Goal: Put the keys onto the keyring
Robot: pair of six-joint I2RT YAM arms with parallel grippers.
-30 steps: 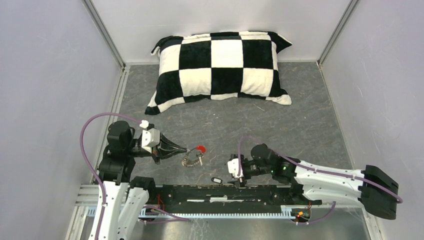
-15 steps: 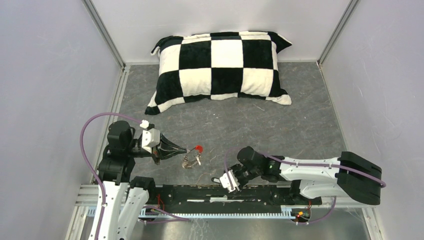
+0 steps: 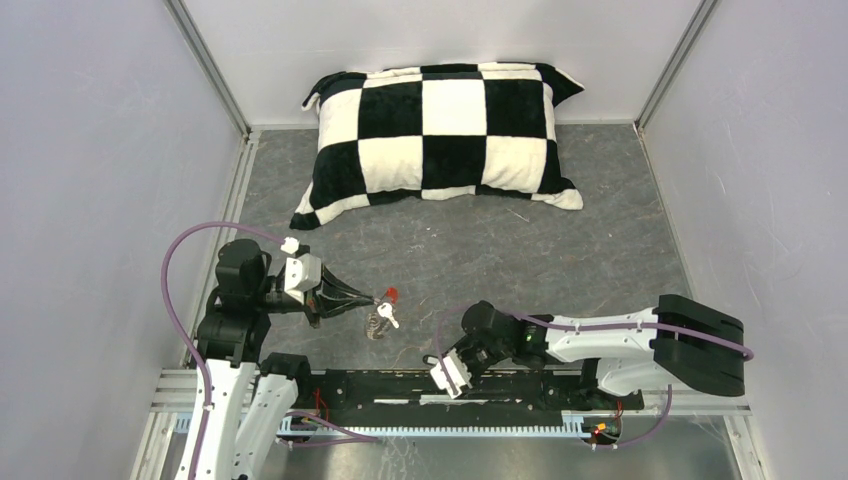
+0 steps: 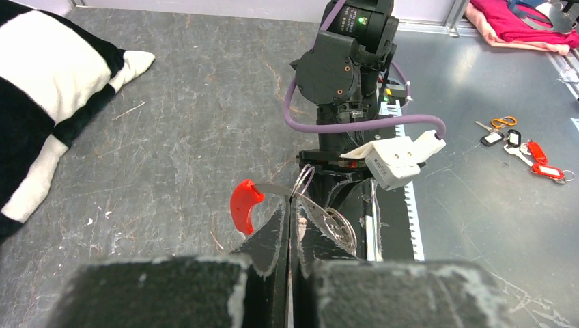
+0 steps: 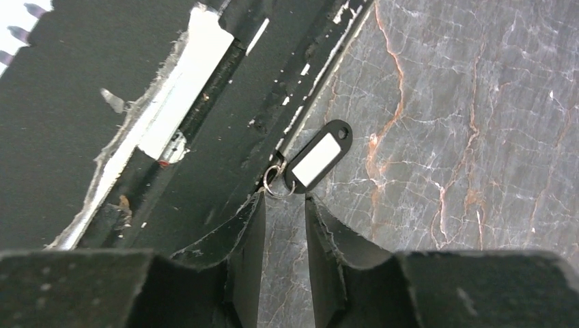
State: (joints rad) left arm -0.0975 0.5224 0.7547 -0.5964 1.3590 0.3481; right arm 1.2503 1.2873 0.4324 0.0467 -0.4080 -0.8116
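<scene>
keyring (image 4: 302,183) between tight-pressed left jaws; right jaws slightly apart, just short of black-tagged key (image 5: 317,156)

left claw (image 4: 289,205): pinched shut | right claw (image 5: 285,199): low, jaws slightly apart

White arms (image 3: 600,342) bear black fingers (image 5: 242,260) and purple cables (image 4: 341,128).

Pillow (image 3: 440,135) is checked black and white. Worktop (image 3: 600,250) is marbled grey, veined rust-brown. Keyring (image 4: 338,225) is silver, with a red piece (image 4: 244,203). Key tag (image 5: 317,156) is black, white panel inset. Cable (image 4: 341,128) is purple.
</scene>
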